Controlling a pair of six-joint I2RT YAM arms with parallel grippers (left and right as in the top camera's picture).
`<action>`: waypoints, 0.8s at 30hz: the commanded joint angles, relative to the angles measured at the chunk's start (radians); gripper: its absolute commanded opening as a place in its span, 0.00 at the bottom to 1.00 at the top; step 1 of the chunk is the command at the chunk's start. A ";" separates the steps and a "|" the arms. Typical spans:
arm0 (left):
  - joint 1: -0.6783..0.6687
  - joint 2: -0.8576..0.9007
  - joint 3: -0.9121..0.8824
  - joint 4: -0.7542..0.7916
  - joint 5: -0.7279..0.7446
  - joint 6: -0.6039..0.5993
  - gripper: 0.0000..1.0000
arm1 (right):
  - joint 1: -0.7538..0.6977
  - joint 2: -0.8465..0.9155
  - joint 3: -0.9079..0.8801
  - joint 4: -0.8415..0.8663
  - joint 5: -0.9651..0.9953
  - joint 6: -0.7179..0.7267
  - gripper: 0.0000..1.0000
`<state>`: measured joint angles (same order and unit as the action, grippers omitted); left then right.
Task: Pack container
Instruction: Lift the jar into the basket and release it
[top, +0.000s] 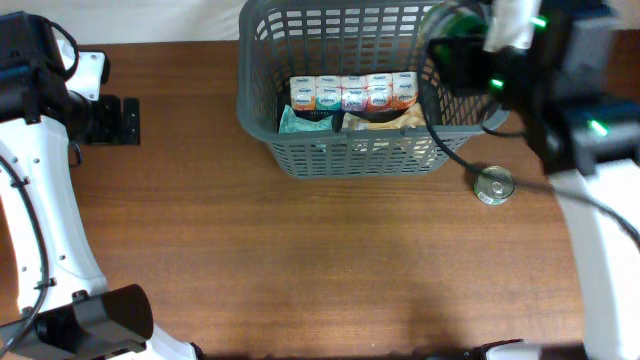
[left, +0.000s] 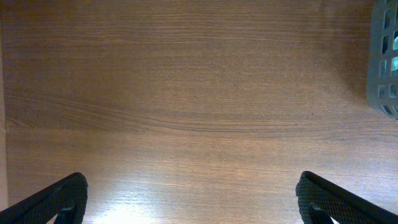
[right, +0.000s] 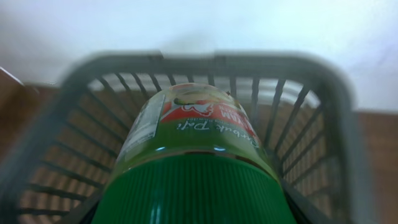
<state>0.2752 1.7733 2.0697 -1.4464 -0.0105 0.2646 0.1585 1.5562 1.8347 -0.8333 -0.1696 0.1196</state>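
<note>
- The container (top: 340, 155), a dark grey basket with slotted sides, stands at the 12 o'clock edge of the counter (top: 300, 260), its open top facing up so things can be lowered in.
- Inside it, a row of small cartons (top: 352, 92) lies along the middle. A teal packet (top: 300, 122) and a yellowish bag (top: 385, 122) lie on their 6 o'clock side. The 12 o'clock half looks free.
- A green-lidded jar (right: 193, 143) hangs over the basket's 2 o'clock corner, tilted towards the inside, I think for placing there.
- The right jaws are hidden behind the lid. As the jar is in the air, I judge them clamped on it.
- A tin can (top: 493, 185) waits on the counter at 4 o'clock from the basket, not packed yet.
- The left jaws are wide apart, fingertips (left: 56, 199) over bare wood at 9 o'clock, holding nothing.
</note>
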 joint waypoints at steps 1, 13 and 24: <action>0.003 -0.008 -0.006 0.002 0.012 -0.012 0.99 | 0.005 0.135 0.009 0.003 0.023 0.019 0.04; 0.003 -0.008 -0.006 0.002 0.012 -0.012 0.99 | 0.004 0.391 0.010 -0.113 0.033 0.079 0.73; 0.003 -0.008 -0.006 0.002 0.012 -0.012 0.99 | -0.149 0.097 0.526 -0.490 0.304 0.080 0.86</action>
<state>0.2752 1.7733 2.0697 -1.4467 -0.0101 0.2646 0.0814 1.7557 2.2456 -1.2747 -0.0265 0.1955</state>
